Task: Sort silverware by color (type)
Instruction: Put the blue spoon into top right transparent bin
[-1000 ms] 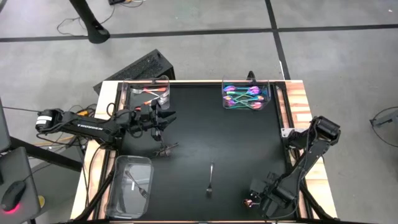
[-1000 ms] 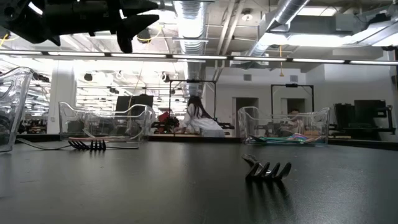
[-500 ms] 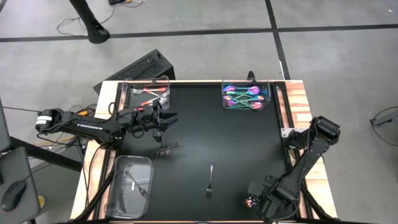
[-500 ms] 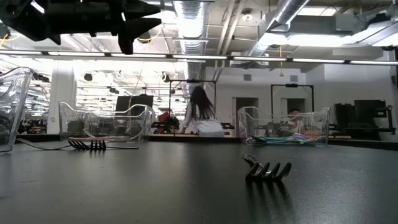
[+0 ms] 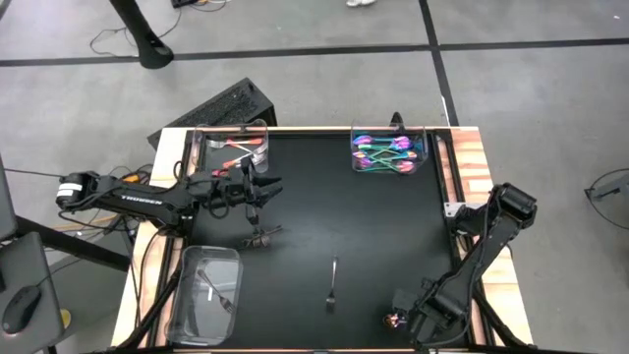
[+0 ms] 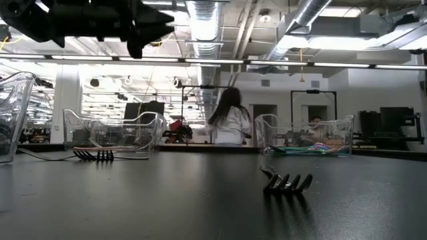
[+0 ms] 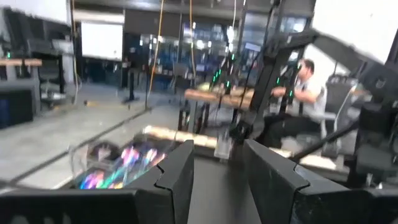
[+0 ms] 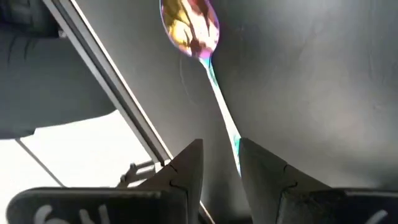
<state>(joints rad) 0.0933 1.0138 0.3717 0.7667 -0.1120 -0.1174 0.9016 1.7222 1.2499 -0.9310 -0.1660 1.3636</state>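
Black table (image 5: 383, 236); wrist view reveals iridescent spoon (image 8: 189, 25).

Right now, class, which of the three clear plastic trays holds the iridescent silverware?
The clear plastic tray at the table's far right corner: it holds the iridescent purple-teal cutlery. The far left tray holds coppery pieces, the near left one a dark piece.

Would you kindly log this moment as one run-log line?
right hand: open over iridescent spoon, near table edge | left hand: empty, above dark fork | second dark fork: unsorted
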